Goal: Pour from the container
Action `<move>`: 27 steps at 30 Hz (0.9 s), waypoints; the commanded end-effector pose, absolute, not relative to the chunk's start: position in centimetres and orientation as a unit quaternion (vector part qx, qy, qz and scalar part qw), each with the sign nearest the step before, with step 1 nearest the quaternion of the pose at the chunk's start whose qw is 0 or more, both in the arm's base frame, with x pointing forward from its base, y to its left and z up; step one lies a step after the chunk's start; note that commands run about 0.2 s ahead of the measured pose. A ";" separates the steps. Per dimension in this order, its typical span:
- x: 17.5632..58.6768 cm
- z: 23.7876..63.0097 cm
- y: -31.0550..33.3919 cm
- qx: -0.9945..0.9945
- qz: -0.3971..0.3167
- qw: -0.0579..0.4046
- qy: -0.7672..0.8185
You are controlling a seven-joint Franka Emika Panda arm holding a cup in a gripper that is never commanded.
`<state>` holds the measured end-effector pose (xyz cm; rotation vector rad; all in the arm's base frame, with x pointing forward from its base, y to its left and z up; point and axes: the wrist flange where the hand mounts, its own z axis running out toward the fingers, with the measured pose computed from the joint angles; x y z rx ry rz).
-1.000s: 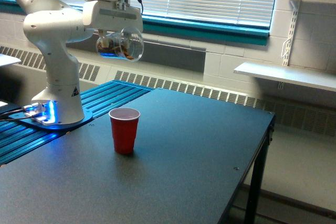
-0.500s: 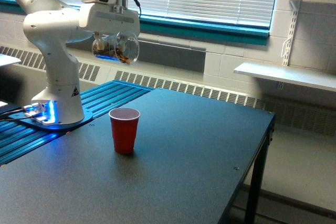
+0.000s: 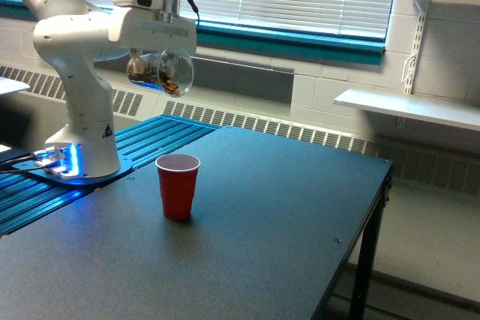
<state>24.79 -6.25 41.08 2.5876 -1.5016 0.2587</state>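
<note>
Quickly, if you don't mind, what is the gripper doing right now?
Gripper: shut on the clear container of brown bits, held tipped on its side above the table.

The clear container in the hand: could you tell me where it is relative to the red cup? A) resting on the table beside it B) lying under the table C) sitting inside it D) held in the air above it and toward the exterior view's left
D: the clear container hangs tilted under the hand, well above the upright red cup on the table and apart from it.

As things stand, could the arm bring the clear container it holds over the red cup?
Probably yes. The pincer holds the clear container tilted on its side, above and slightly left of the red cup in the exterior view, with only open air between them.
</note>
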 end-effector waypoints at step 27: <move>24.6 37.3 -5.9 0.863 0.030 0.096 -0.495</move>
